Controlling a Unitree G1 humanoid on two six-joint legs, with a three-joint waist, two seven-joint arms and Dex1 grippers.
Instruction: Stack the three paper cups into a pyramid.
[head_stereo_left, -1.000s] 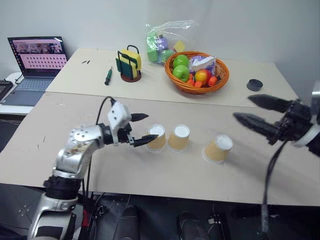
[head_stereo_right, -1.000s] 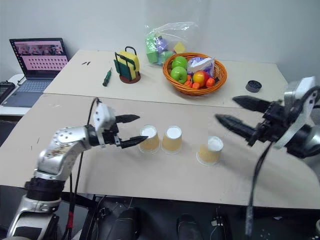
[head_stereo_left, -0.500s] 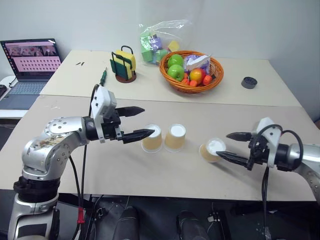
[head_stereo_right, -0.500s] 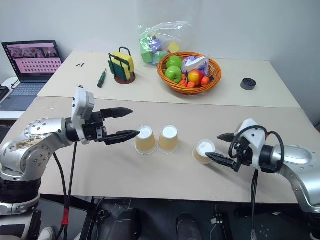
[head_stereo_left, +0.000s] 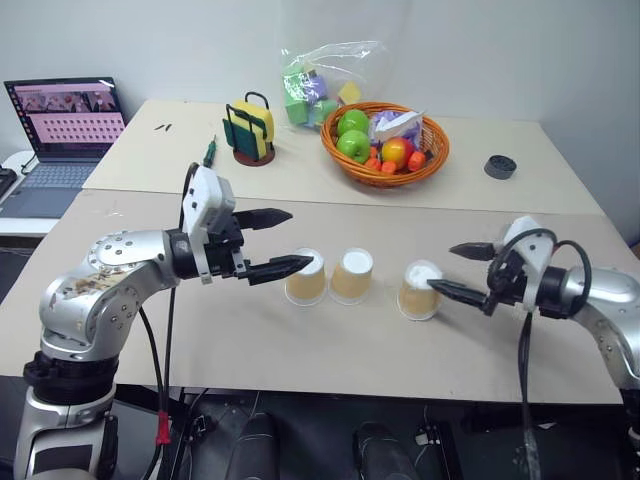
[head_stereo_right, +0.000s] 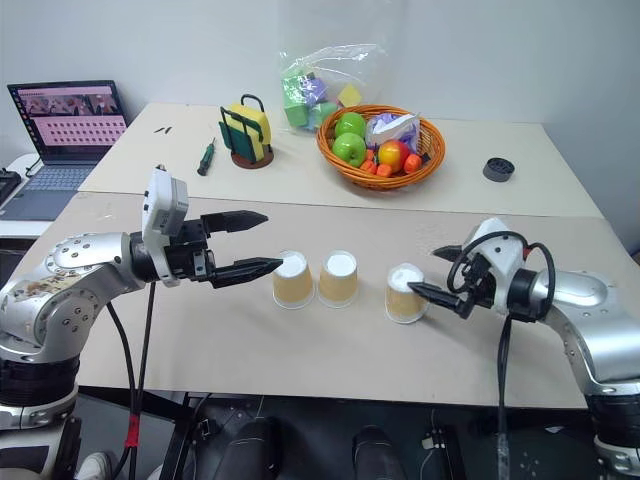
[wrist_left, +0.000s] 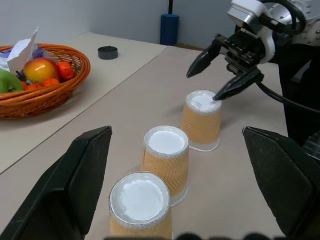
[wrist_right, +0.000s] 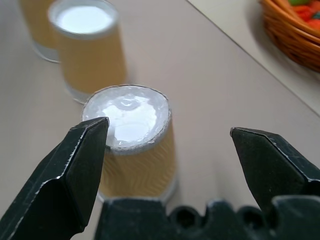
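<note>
The rightmost cup (head_stereo_left: 421, 290) stands upturned just left of the right gripper (head_stereo_left: 444, 270), whose jaws are spread wide; the left gripper (head_stereo_left: 290, 240), likewise open, is farther.

three upside-down tan paper cups (head_stereo_left: 352, 279) in a row on beige table (head_stereo_left: 300, 350); left gripper (head_stereo_left: 280, 242) spread beside leftmost cup, right gripper (head_stereo_left: 462, 270) spread at rightmost cup; orange wicker fruit basket (head_stereo_left: 385, 145) behind.

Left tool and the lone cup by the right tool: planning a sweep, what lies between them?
Between the left tool and the lone cup stand the two other cups, side by side on the table; left eye view.
</note>
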